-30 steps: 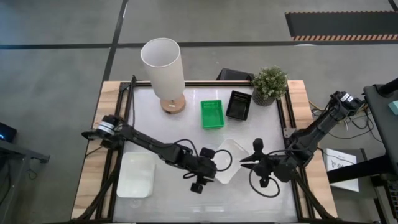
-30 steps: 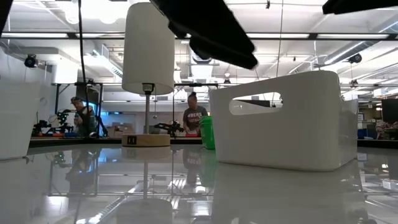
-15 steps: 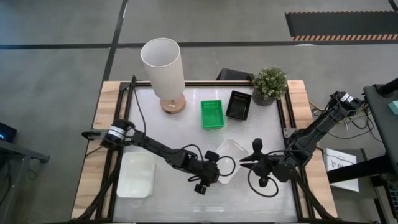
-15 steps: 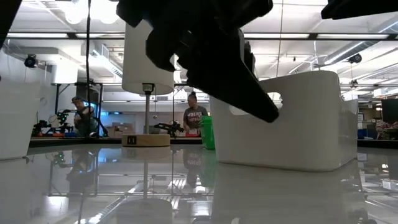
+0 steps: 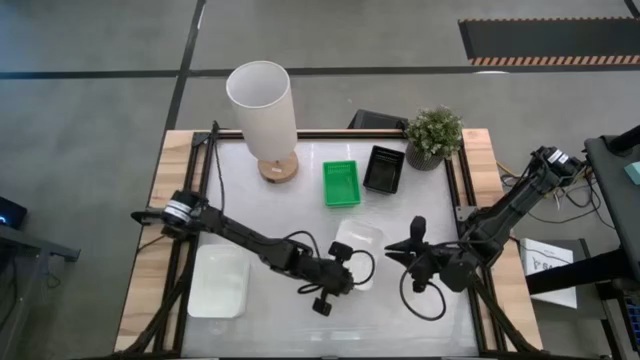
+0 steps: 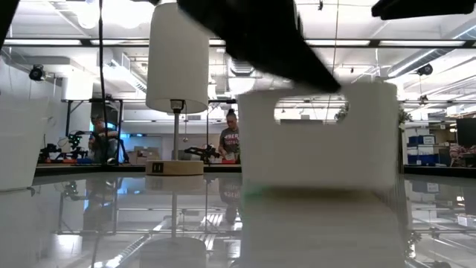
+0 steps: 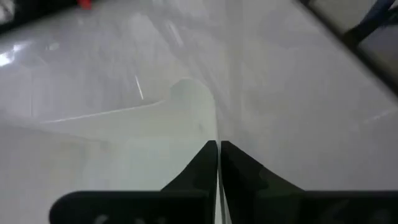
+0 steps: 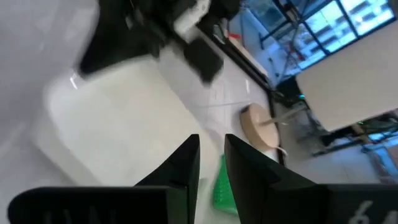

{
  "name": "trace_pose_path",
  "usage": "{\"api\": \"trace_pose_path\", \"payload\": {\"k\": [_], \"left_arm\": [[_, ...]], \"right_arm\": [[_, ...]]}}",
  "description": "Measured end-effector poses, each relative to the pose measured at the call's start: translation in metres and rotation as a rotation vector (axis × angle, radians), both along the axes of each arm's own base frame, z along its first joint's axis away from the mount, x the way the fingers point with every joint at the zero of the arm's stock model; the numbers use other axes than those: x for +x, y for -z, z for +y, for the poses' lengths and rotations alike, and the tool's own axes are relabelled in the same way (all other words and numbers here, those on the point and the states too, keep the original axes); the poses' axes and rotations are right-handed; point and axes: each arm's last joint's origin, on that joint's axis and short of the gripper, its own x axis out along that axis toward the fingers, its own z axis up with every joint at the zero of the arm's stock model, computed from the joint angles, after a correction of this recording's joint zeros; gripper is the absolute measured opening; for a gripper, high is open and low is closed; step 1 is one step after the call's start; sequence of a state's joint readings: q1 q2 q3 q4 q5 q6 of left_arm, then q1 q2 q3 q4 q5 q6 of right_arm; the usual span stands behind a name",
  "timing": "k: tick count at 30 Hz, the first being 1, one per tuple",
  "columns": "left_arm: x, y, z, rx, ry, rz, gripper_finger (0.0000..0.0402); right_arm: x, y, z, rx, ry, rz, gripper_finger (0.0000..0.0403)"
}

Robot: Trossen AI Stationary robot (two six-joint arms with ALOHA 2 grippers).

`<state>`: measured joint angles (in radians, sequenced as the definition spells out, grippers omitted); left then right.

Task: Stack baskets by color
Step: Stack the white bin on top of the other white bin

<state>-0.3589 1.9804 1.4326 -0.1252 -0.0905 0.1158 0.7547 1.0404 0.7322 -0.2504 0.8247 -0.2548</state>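
One camera looks straight down on the whole bench (image 5: 300, 200). Another sits at benchtop level facing the room. Both wrist cameras peer closely at the white basket (image 5: 358, 250), which all views share.

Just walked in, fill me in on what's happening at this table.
The left claw has shut on the wall of a white basket at mid-table. The right claw waits just beside that basket. A second white basket sits at the table's left side, while a green basket and a black basket lie side by side farther back.
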Motion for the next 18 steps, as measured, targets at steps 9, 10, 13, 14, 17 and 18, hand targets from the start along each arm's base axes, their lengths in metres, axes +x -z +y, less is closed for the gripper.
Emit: {"api": "trace_pose_path", "payload": {"k": [9,10,13,14,17,18], "left_arm": [[-0.037,-0.063,-0.027,0.048,-0.045,-0.154,0.0001],[-0.042,-0.067,-0.028,0.07,-0.059,-0.152,0.0001],[-0.059,-0.08,-0.035,0.12,-0.092,-0.153,0.0],[-0.065,-0.085,-0.038,0.141,-0.103,-0.157,0.0],[-0.085,-0.102,-0.049,0.191,-0.121,-0.169,0.0],[-0.092,-0.107,-0.051,0.208,-0.135,-0.159,0.0]], "right_arm": [[-0.001,-0.002,-0.002,-0.01,0.009,-0.009,0.0068],[-0.001,-0.002,-0.002,-0.01,0.009,-0.009,0.0068],[-0.001,-0.001,-0.002,-0.001,0.014,-0.009,0.0068],[-0.001,-0.001,-0.002,0.002,0.015,-0.01,0.0068],[-0.002,0.0,-0.002,0.002,0.016,-0.007,0.0068],[-0.002,0.0,-0.002,0.007,0.018,-0.008,0.0068]]}}
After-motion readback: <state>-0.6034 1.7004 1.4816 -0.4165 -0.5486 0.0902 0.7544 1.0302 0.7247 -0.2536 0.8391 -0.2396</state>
